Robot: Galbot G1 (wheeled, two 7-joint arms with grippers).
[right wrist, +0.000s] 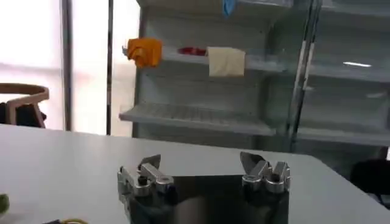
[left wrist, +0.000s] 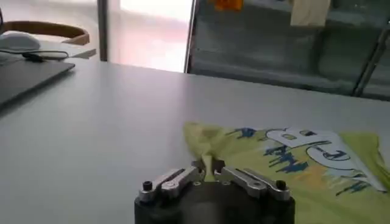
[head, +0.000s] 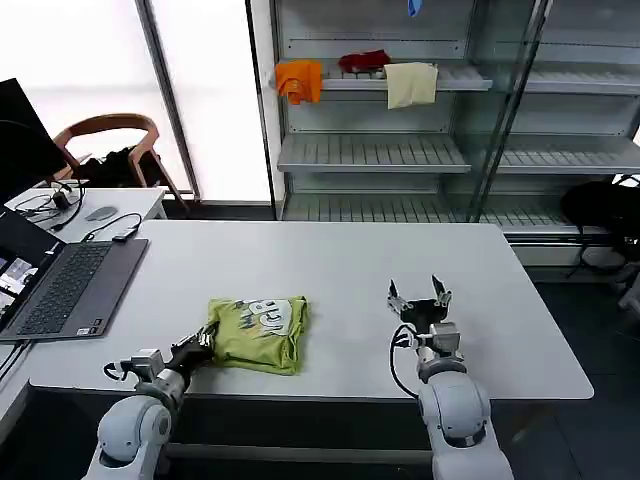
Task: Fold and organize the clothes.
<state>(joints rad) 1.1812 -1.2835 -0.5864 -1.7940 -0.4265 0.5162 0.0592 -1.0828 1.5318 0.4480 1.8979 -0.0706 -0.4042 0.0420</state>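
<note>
Pinching the folded lime T-shirt's (head: 257,333) near-left corner, the left gripper (left wrist: 207,170) seemed set to tidy it, while the right gripper (head: 421,302) waited wide open beside it.

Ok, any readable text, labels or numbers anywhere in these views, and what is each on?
T-shirt, left pincer shut on its edge: large pale letters with blue marks; perhaps a "B", no whole word reads.
Laptop: keys and screen too small to read.
Shelf cloths: no text.
Right pincer, open: no markings.
</note>
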